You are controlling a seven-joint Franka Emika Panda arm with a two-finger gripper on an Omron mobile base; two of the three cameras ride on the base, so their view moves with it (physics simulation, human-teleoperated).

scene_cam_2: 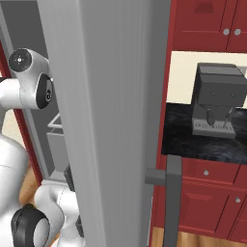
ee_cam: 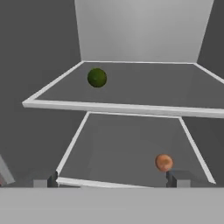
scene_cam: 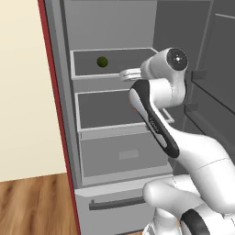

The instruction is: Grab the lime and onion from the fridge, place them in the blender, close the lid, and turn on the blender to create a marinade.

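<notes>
Your hand (ee_cam: 112, 179) is spread wide and holds nothing, its two tips rising at the bottom of the hand view, just outside the fridge (scene_cam: 69, 151). The onion (ee_cam: 164, 162) lies on the lower shelf (ee_cam: 122, 148) just ahead of the right-hand tip, so I judge it the easier first reach. The lime (ee_cam: 97, 77) sits on the upper shelf (ee_cam: 144, 87), above and off to the left, well apart from the onion.

Bare lower shelf (ee_cam: 122, 144) around onion (ee_cam: 164, 162) (near right edge), upper shelf (ee_cam: 131, 107) overhead — open front.
</notes>
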